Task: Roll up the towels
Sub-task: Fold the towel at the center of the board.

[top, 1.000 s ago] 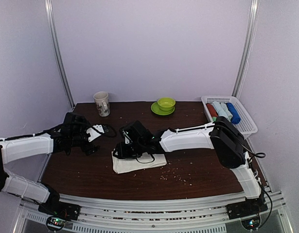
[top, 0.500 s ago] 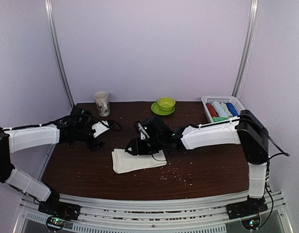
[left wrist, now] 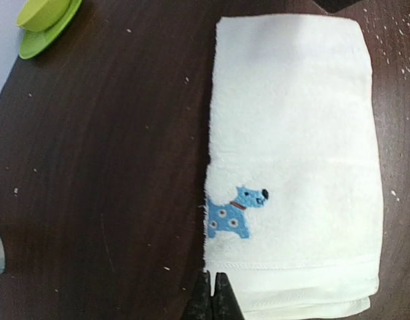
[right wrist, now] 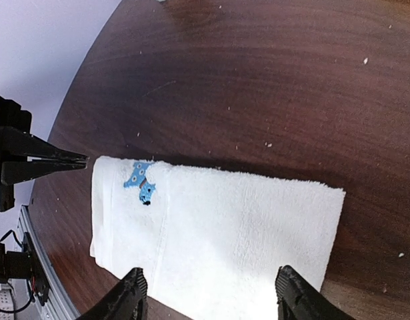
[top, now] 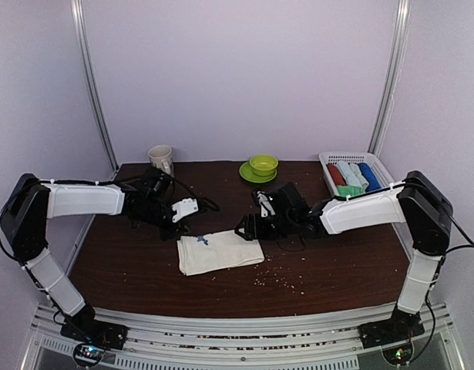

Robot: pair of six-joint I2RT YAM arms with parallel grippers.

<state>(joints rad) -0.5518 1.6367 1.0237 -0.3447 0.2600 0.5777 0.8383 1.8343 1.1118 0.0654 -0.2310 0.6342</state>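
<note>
Cream-white towel (top: 220, 250) lies flat on the desk (top: 337, 262), near the middle and towards the front. It is folded into a long rectangle of several layers. A hem band runs along one short end, and a blue dog embroidery (left wrist: 237, 212) sits just inside it.

Green cloth (top: 346, 189) shows at the near end of the basket (top: 391, 193), too small to say whether it is rolled.

Left end effector (left wrist: 213, 297): tips pressed together at the hemmed end, by the corner nearest the dog. No cloth is visible between them, and I cannot tell whether they touch the towel.

Right end effector (right wrist: 211, 300): fingers (right wrist: 130, 297) spread wide over the long side of the towel. Nothing held.

Handling, as judged:
- Terry cloth is light and limp with no stiffness, so it should sag and drag if lifted by one point.
- The pile grips itself and the wood, so it is unlikely to slip, but the layers may shear apart.
- Not fragile.
- Best hold looks like the hemmed short end, pinched at both corners through all layers, then turned over onto itself.
- Risk: catching only the top layer would open the fold.
</note>
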